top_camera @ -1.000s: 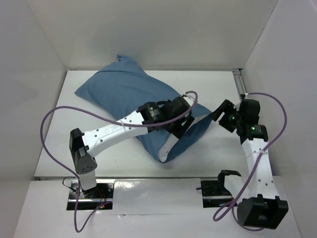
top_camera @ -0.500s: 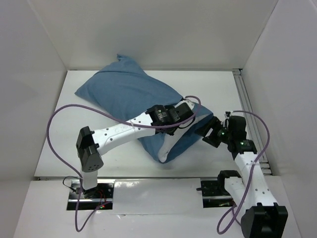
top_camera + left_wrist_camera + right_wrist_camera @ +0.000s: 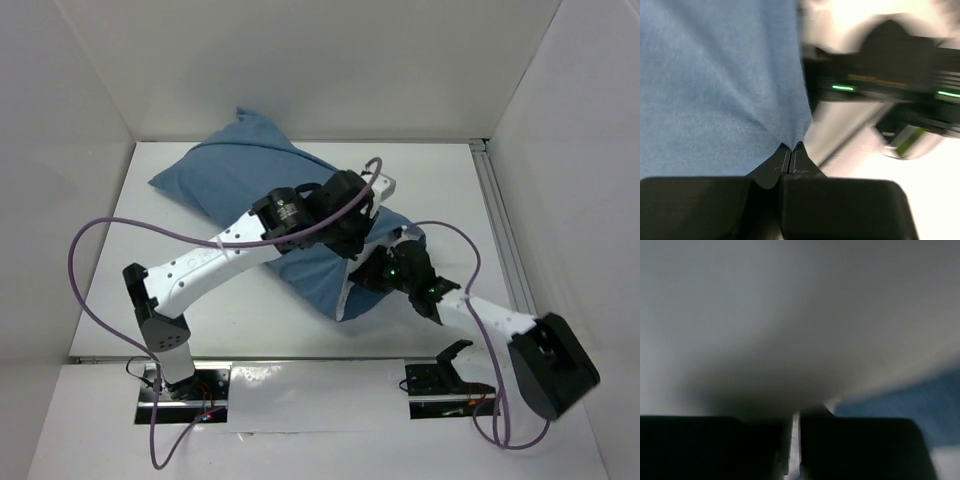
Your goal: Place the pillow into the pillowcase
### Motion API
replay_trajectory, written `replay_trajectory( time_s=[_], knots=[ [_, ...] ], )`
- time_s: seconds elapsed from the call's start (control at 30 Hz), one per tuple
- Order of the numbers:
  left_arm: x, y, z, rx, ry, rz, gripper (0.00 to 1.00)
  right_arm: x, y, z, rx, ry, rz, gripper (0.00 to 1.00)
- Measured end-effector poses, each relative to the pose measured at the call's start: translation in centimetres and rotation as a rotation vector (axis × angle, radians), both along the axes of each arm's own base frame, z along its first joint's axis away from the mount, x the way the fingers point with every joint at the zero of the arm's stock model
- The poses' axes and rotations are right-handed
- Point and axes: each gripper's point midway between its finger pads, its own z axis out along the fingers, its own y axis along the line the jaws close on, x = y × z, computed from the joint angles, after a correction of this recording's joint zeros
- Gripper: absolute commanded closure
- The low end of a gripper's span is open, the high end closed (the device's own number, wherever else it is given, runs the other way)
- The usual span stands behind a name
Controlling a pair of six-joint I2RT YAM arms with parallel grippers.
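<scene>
My left wrist view shows my left gripper [image 3: 790,150] clamped on the pillowcase [image 3: 715,75] edge; my right gripper [image 3: 795,422], nearly closed, meets the pillow [image 3: 790,315], having stood clear earlier.

The table [image 3: 440,190] is viewed from above and behind the arm bases, facing down. Both wrist views are pressed very close to the pillowcase [image 3: 715,75] open end, which is shared with the top view.
</scene>
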Motion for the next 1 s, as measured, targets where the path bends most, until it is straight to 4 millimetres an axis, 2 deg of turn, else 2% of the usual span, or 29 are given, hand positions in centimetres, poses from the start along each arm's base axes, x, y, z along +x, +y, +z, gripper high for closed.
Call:
replay_trajectory(
  time_s=[0.03, 0.1, 0.17, 0.27, 0.33, 0.43, 0.57, 0.6, 0.63, 0.7, 0.77, 0.8, 0.87, 0.93, 1.0],
  knots=[
    [-0.4, -0.4, 1.0, -0.035, 0.010, -0.015, 1.00, 1.0, 0.4, -0.1, -0.004, -0.001, -0.010, 0.91],
    [-1.2, -1.7, 3.8, -0.139, 0.029, -0.051, 1.00, 3.2, 1.1, 1.0, 0.003, -0.025, -0.033, 0.91],
    [-2.3, -3.3, 6.2, -0.236, 0.053, -0.101, 1.00, 5.5, 1.8, 3.7, 0.029, -0.101, -0.069, 0.91],
    [-3.1, -5.3, 7.7, -0.318, 0.082, -0.152, 1.00, 7.9, 2.4, 7.8, 0.081, -0.211, -0.109, 0.94],
    [-3.1, -6.4, 7.9, -0.347, 0.104, -0.178, 1.00, 9.0, 2.6, 8.8, 0.109, -0.252, -0.139, 0.95],
    [-2.4, -7.4, 6.8, -0.372, 0.173, -0.195, 1.00, 10.4, 2.9, 6.9, 0.108, -0.222, -0.176, 0.97],
    [-0.6, -7.5, 4.2, -0.398, 0.290, -0.169, 1.00, 10.9, 2.9, 3.2, 0.080, -0.131, -0.209, 0.97],
    [-0.2, -7.5, 3.5, -0.404, 0.324, -0.160, 0.93, 10.9, 2.9, 2.9, 0.079, -0.121, -0.211, 0.96],
    [-0.1, -7.5, 3.2, -0.409, 0.339, -0.159, 0.82, 10.8, 2.8, 2.8, 0.081, -0.114, -0.214, 0.94],
    [-0.1, -7.8, 3.2, -0.431, 0.367, -0.167, 0.53, 10.6, 2.2, 3.0, 0.079, -0.109, -0.227, 0.86],
    [-0.5, -8.0, 3.8, -0.458, 0.381, -0.206, 0.23, 10.1, 0.7, 3.1, 0.054, -0.092, -0.246, 0.77],
    [-0.6, -8.1, 4.2, -0.471, 0.382, -0.221, 0.19, 9.8, -0.2, 3.5, 0.042, -0.088, -0.259, 0.67],
    [-0.4, -7.9, 5.2, -0.493, 0.384, -0.234, 0.13, 9.0, -2.6, 4.8, 0.013, -0.095, -0.300, 0.53],
    [0.2, -7.3, 6.4, -0.512, 0.366, -0.246, 0.09, 8.3, -5.6, 6.8, -0.011, -0.127, -0.359, 0.36],
    [1.7, -6.1, 7.6, -0.539, 0.341, -0.235, 0.09, 7.5, -8.7, 8.0, -0.053, -0.150, -0.417, 0.34]
  ],
)
